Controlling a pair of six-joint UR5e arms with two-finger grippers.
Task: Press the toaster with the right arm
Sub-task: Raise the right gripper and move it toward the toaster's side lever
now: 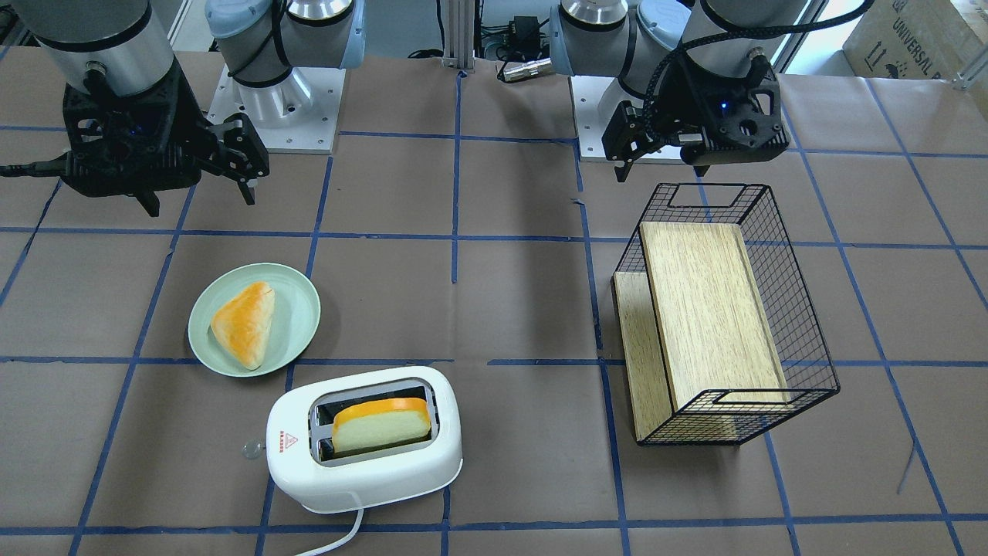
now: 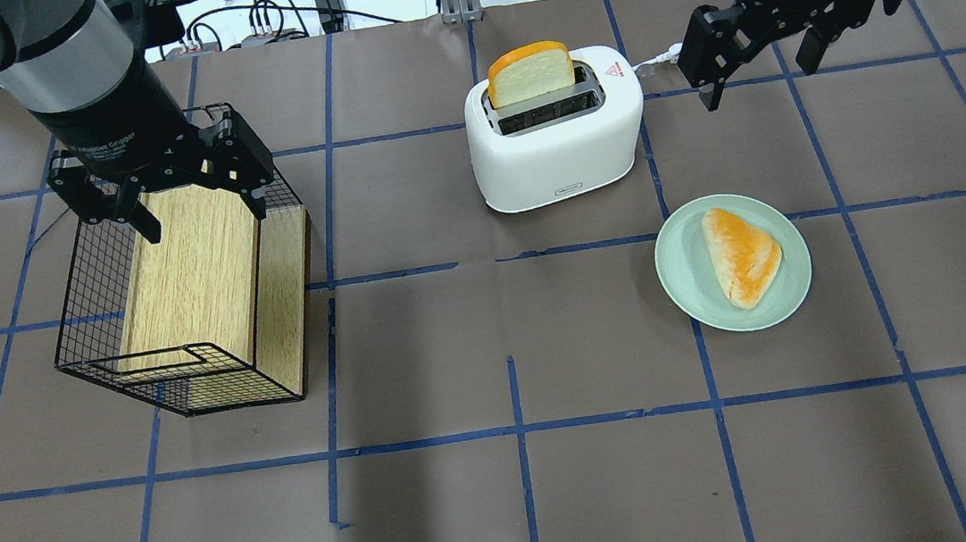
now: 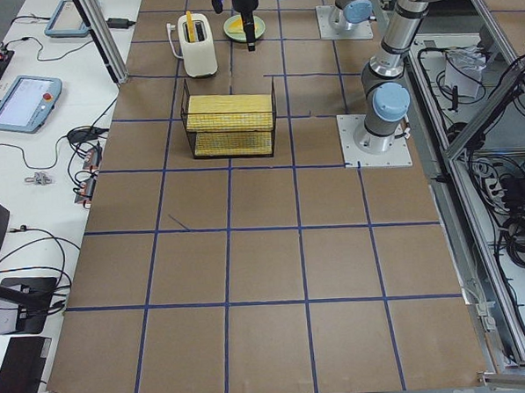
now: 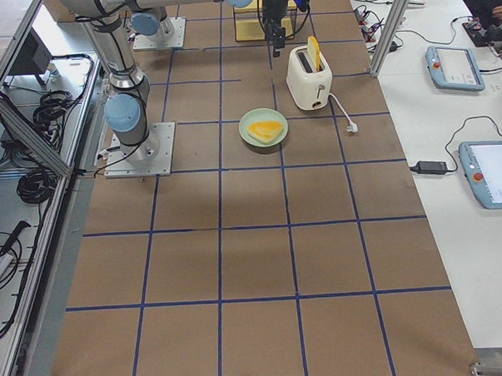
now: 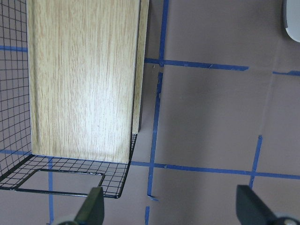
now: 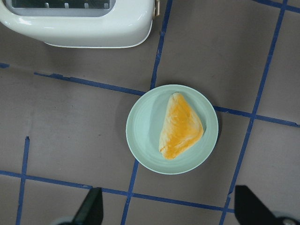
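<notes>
I see the white toaster (image 2: 556, 129) standing upright on the brown papered table, on the half far from the robot's bases. A slice of bread (image 2: 530, 73) with an orange crust stands in one of its slots and rises well above its top. A white cord (image 1: 340, 537) leaves the toaster's far side.

The right gripper (image 2: 761, 80) hangs in the air off the toaster's sticker end, apart from it, touching nothing. Its thin fingers are spread wide.

A pale green plate (image 2: 682, 286) lies near the toaster, on the robot's side of that same end, and carries a triangular golden bun (image 2: 743, 254).

Well apart from the toaster's other end, a black wire basket (image 2: 90, 285) stands upright with a wooden board (image 2: 191, 266) inside. The left gripper (image 2: 204, 219) hangs over the basket, fingers also spread, holding nothing.
</notes>
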